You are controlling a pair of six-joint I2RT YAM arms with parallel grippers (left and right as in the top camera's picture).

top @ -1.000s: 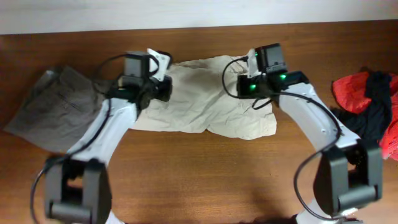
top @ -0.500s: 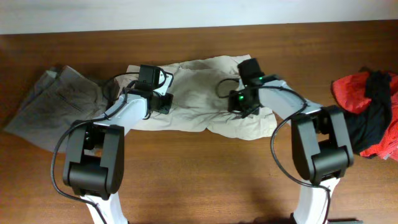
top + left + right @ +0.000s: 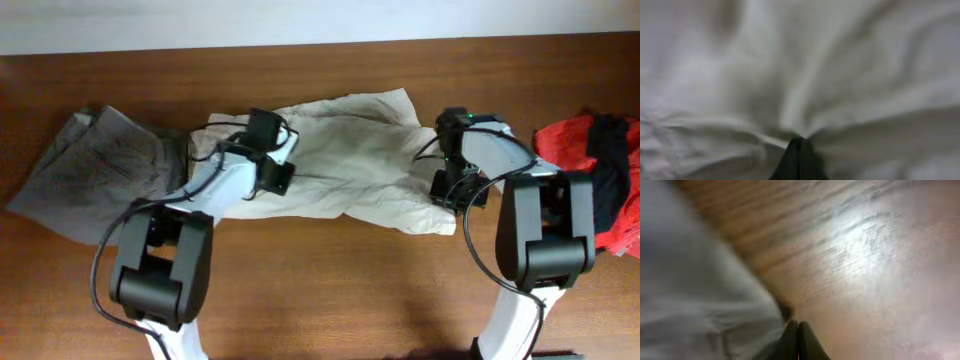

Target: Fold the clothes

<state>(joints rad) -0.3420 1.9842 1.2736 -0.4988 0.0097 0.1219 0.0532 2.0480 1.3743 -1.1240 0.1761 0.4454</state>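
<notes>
Nearest the arm bases, the brown wooden worktop [image 3: 330, 290] lies bare. Beyond it, light beige-khaki cotton shorts [image 3: 350, 165] lie crumpled across the middle of the worktop, their lower edge uneven and one corner raised toward the far side.

The left pincer [image 3: 278, 178] sits on the left part of these shorts. In the left wrist view its fingertips [image 3: 799, 152] are pressed together, with folds of the pale cloth gathered at them.

The right pincer [image 3: 450, 192] sits at the right edge of the shorts. The blurred right wrist view shows it pressed together where the cloth edge meets bare wood.

At far left, darker grey shorts [image 3: 90, 170] lie flat, their right side just beside the beige pair. At far right, well apart, a red garment [image 3: 560, 145] and a black garment [image 3: 605, 135] lie heaped together.
</notes>
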